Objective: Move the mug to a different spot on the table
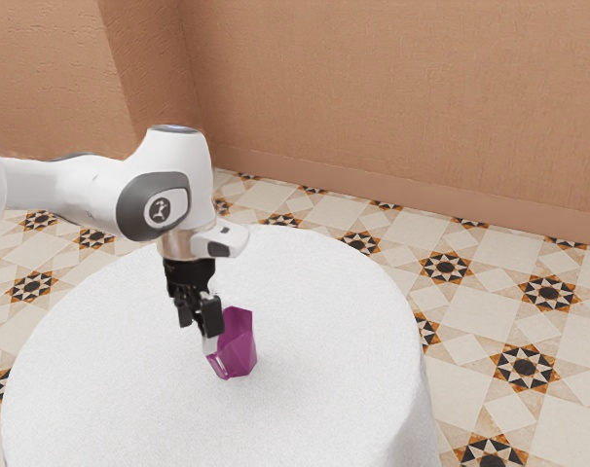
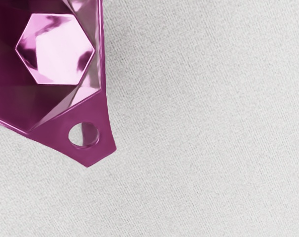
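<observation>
Magenta faceted glossy mug (image 1: pixel 234 342) sat near the middle of the round white tabletop (image 1: pixel 353 321). Black fingers (image 1: pixel 209 336) hung at its side; whether they grasped it could not be told. Off-centre contact on the slanted facets might tip or skid it.

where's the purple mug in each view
Exterior view: the purple mug sits near the middle of the round white table, under the arm's end.
Wrist view: the purple mug is seen from above, its holed handle jutting over the cloth.
Shared landmark: the top of the round white table.
</observation>
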Tool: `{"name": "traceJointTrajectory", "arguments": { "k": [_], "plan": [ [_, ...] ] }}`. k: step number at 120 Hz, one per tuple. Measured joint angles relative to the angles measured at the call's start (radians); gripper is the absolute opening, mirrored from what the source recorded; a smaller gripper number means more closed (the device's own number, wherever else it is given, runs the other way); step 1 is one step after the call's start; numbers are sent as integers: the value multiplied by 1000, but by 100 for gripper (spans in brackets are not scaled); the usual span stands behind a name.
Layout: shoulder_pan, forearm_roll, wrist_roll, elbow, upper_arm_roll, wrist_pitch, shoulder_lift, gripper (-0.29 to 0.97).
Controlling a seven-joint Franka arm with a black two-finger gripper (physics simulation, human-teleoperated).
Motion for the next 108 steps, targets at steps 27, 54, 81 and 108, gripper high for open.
{"name": "traceJointTrajectory", "arguments": {
  "k": [27,54,81,108],
  "plan": [
    [-1,-55,1,-118,1,209,49,68],
    [23,-62,1,-163,2,392,125,68],
    [40,-53,1,-165,4,489,189,52],
    [54,-48,-4,-169,4,526,214,34]
  ]
}}
